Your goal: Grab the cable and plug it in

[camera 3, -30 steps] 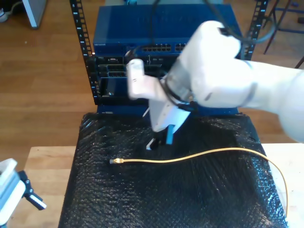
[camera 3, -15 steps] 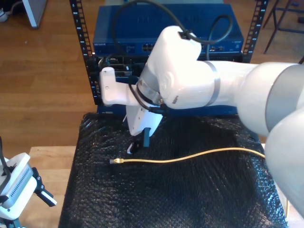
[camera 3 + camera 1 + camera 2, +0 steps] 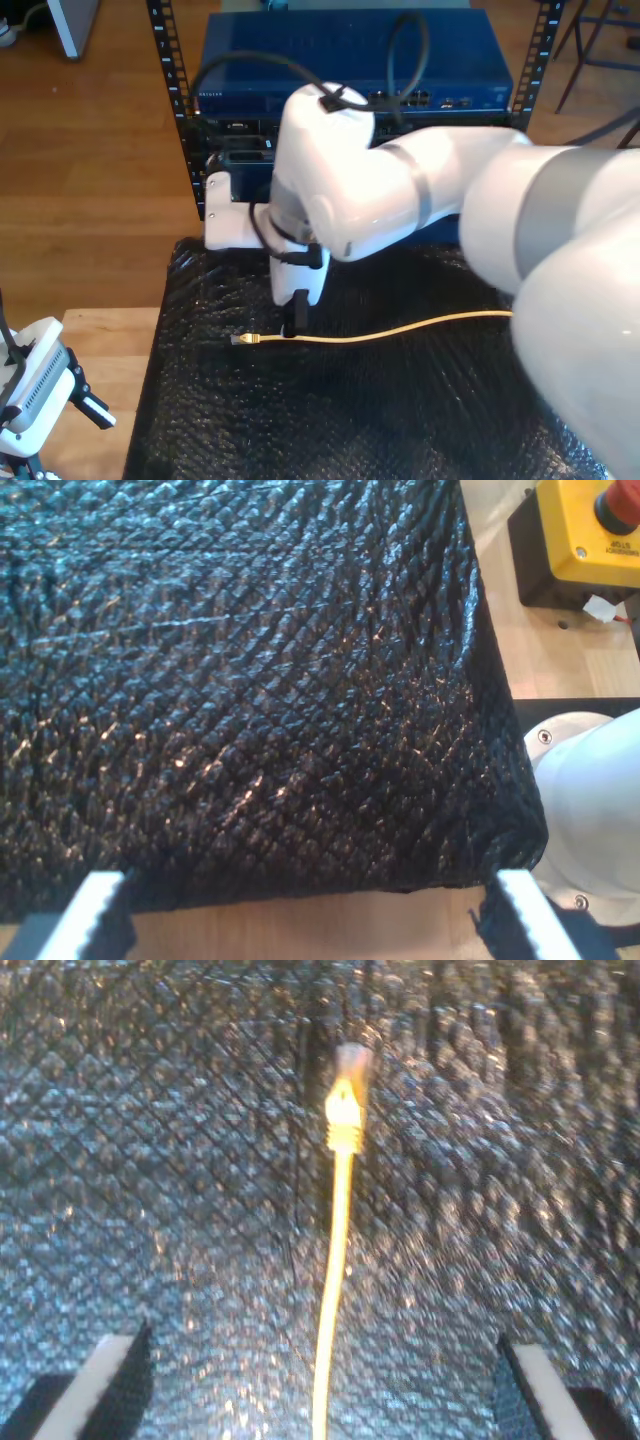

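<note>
Swung across from the exterior view's right over the last second and dropped low: my second tool (image 3: pixel 295 312) now poised right over the cable (image 3: pixel 400 331), close behind its plug (image 3: pixel 243 340). From the second wrist view, same story: my second tool (image 3: pixel 320 1385) spread wide, jaws far apart on either side of the yellow cable (image 3: pixel 335 1260), nothing between them gripped yet. Plug (image 3: pixel 346 1100) lying ahead of the jaws, a little blurred, so latch direction impossible to tell.

Cable itself unmoved through all of this: flat on the black padded mat (image 3: pixel 400 430), plug end toward the exterior view's left, the rest trailing off toward the exterior view's right.

Meaning for the task: approach apparently about done, grasp not yet made. Probably a short descent next, then closing on the cable just behind the plug, leaving enough plug free to enter a port (image 3: pixel 400 98) on the blue switch (image 3: pixel 250 85) in the rack behind the mat. Risk, as a guess: thin cable rolling or slipping on the glossy mat if pinched off-centre.

My first tool (image 3: pixel 310 920) also wide open and empty, looking over the mat's edge above the wooden bench (image 3: pixel 105 335), well apart from the cable.
</note>
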